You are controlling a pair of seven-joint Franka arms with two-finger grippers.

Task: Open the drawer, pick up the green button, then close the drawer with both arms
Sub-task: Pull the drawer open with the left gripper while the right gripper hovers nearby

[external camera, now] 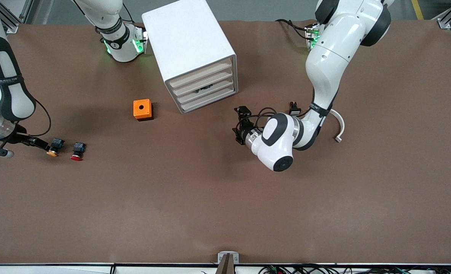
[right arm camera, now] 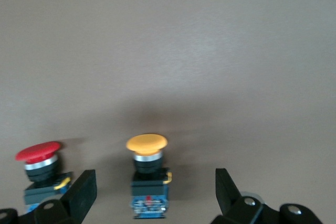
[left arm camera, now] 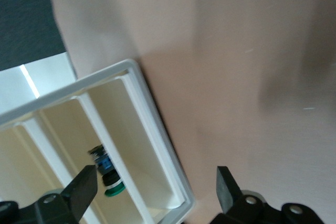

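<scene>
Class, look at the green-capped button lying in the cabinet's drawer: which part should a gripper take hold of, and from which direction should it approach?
Probably the black-and-blue body of the green button, not the cap. It lies on its side in a shallow drawer between thin dividers, and the cap is rounded and would likely slip. Once the drawer is pulled out, the left gripper, now open, should come from above, fingers either side of the body.

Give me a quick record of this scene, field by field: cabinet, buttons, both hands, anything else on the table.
cabinet: white cabinet, four drawer fronts, all pushed in
green button: green-capped button seen in the left wrist view, lying in a cabinet compartment
left hand: left hand open, low over the table in front of the cabinet, holding nothing
right hand: right hand open, at the yellow button, fingers not closed on it
red button: red button on the table beside the yellow one
other: orange box beside the cabinet, toward the right arm's end
</scene>
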